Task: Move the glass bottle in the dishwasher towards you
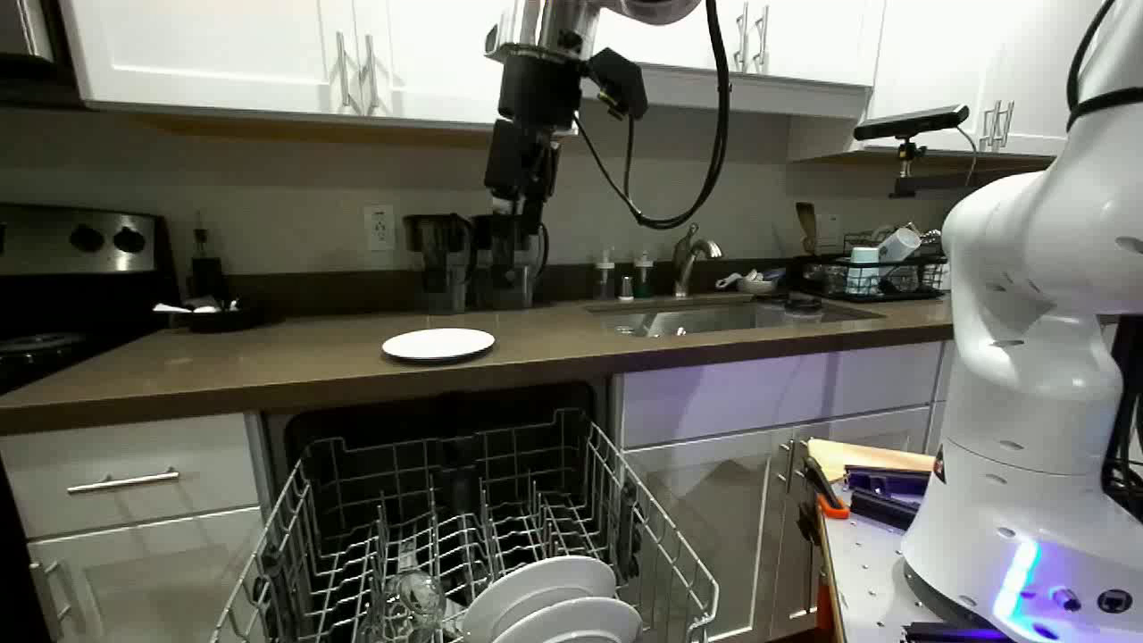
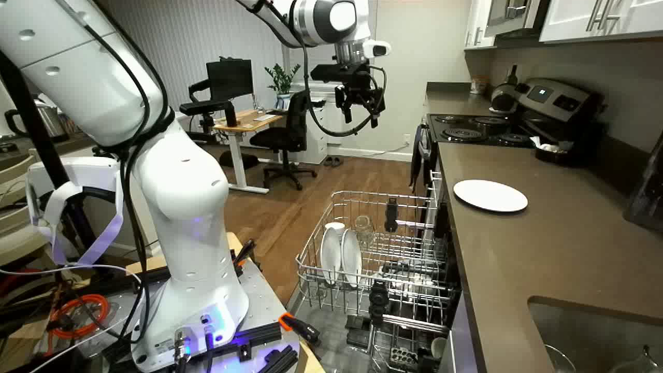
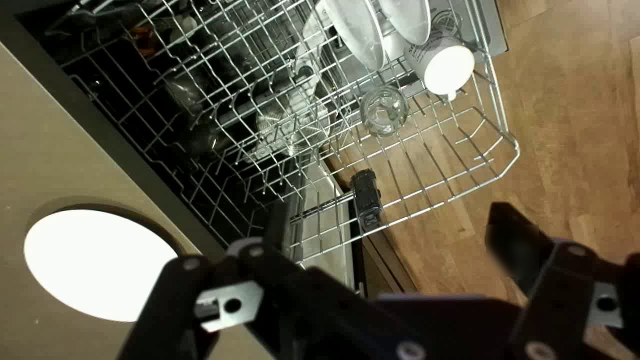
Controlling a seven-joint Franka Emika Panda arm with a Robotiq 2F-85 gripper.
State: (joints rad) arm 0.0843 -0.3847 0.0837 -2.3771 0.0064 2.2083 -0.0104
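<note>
The dishwasher's grey wire rack is pulled out in both exterior views point(image 1: 656, 511) point(image 2: 362, 193) and in the wrist view point(image 3: 434, 206). The glass bottle, a clear round glass piece, stands in the rack. It shows in the wrist view point(image 3: 384, 111), beside the white mug, and in both exterior views point(image 1: 416, 597) point(image 2: 364, 227). From these views I cannot tell its full shape. My gripper is high above the rack in both exterior views point(image 1: 520, 212) point(image 2: 361, 115). In the wrist view the gripper point(image 3: 390, 220) has its fingers wide apart with nothing between them.
White plates point(image 2: 342, 256) and a white mug point(image 3: 445, 65) stand in the rack close to the bottle. A white plate point(image 1: 438, 344) lies on the brown counter point(image 1: 295, 371) over the dishwasher. Upper cabinets point(image 1: 205, 54) hang behind the arm. A black stove point(image 2: 466, 127) stands farther along.
</note>
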